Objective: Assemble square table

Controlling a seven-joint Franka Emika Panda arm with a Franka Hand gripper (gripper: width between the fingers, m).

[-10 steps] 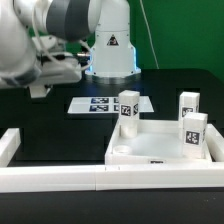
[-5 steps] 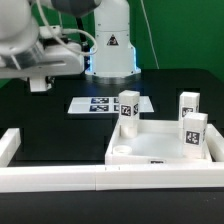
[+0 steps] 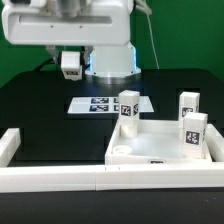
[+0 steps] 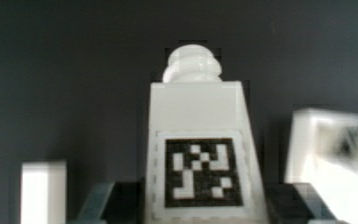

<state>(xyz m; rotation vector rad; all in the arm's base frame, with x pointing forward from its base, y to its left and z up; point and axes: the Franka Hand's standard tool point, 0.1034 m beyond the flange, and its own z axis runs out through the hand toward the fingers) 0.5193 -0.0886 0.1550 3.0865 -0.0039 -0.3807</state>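
In the exterior view, the gripper (image 3: 70, 64) hung high above the black table (image 3: 40, 110), in front of the robot base (image 3: 112, 55), well apart from the other parts. Something pale sat between its fingers, but this view was too small to tell what it was. The marker board (image 3: 108, 104) lay flat on the table below it. The square tabletop (image 3: 160, 148) lay at the exterior view's right, against the white border rails (image 3: 60, 178). Three legs stood upright on it: one leg (image 3: 128, 112) at its far left corner, a second leg (image 3: 189, 104) at its far right corner, and a third leg (image 3: 194, 135) nearer at the right side. In the wrist view, the fourth leg (image 4: 197, 140) filled the middle of the picture, with its black-white tag facing the camera and its threaded tip pointing away. The dark fingers (image 4: 108, 200) were on both sides of its lower part, so the gripper was closed on this leg. Blurred white pieces showed beside it.
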